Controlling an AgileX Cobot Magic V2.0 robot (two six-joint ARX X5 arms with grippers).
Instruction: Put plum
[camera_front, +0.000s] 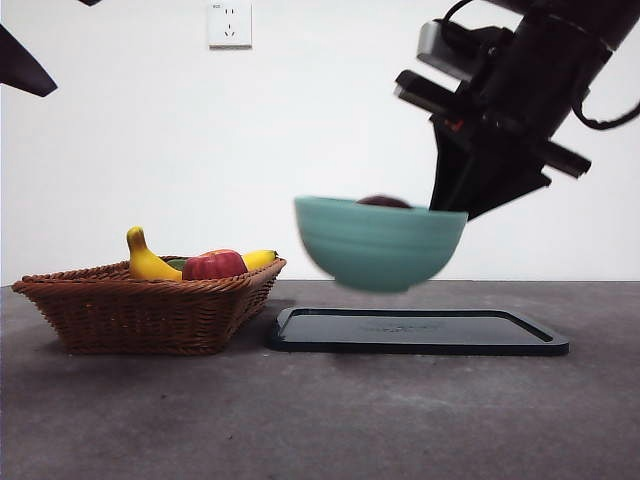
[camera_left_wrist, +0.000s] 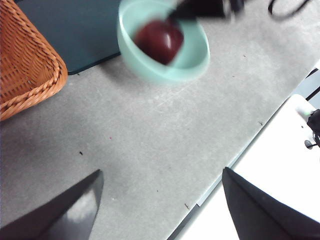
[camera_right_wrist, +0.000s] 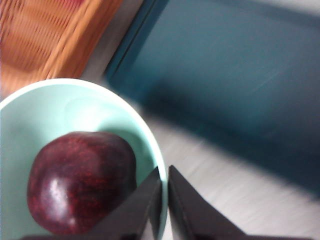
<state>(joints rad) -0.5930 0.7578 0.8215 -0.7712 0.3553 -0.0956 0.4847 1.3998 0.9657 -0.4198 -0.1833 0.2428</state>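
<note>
You have the grey bench (camera_front: 320, 420) laid out with a flat dark teal rectangular tray (camera_front: 418, 331) in the middle and a brown woven wicker basket (camera_front: 150, 305) just beside it, holding a yellow banana (camera_front: 150, 262) and a red apple (camera_front: 214, 265). Your right hand (camera_right_wrist: 164, 200) is clamped on the rim of a pale green ceramic bowl (camera_front: 380, 243), one jaw inside and one outside, and carries it in the air over the bench in front of the tray. The small dark maroon plum (camera_right_wrist: 80, 182) sits inside that bowl, against the wall near the pinched rim. Your left hand (camera_left_wrist: 160, 200) waits spread wide and empty over bare bench. I judge the bowl is in transit; next you would lower it level onto the tray, slowly so the plum does not roll, then let go of the rim.
</note>
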